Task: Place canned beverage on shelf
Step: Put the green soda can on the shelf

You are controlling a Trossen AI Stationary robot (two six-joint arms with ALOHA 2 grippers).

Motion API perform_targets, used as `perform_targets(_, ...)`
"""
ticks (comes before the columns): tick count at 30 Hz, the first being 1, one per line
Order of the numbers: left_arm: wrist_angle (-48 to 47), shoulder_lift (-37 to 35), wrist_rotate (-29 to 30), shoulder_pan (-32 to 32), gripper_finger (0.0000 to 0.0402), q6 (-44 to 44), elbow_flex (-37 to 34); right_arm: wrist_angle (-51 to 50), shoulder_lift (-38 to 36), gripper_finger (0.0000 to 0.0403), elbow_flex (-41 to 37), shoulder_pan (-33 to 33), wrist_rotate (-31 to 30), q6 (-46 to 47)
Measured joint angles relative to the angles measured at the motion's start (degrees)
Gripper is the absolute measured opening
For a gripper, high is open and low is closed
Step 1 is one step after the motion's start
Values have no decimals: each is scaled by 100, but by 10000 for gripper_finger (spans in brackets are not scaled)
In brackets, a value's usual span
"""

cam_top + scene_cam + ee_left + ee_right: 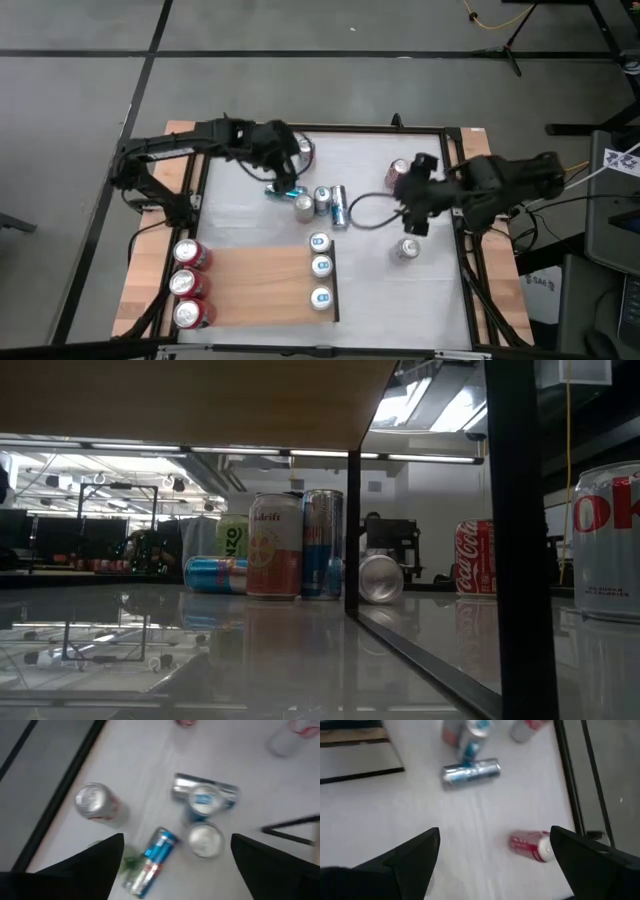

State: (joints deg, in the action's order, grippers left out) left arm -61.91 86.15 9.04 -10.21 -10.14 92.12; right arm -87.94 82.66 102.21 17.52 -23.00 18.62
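Already, six cans stand on the shelf [260, 285] at lower left of the overhead frame. Loose cans [322, 202] remain mid-table. The left gripper [283, 172] and right gripper [418, 195] hang wide open, empty.

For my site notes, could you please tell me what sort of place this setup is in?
Probably a robotics lab or workshop: a black-framed white table on a bare grey floor, two arms over scattered cans, a wooden shelf, and ceiling strip lights with equipment in the low view's background.

Grey floor [300, 30], ceiling lights [440, 405] bg.
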Motion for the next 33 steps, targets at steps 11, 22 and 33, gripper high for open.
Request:
perform_targets(11,11,542,-295,-1399,399,-21,0,2256,-2098,367,-2894,-579,810,-5)
perform_targets(22,-67,1037,-490,-1957,399,-189,0,3624,-2449,367,-4113,-601,1110,-260)
perform_targets(33,-650,1408,-474,-1957,399,-473,0,3871,-2431,367,-4283,-599,1110,-247)
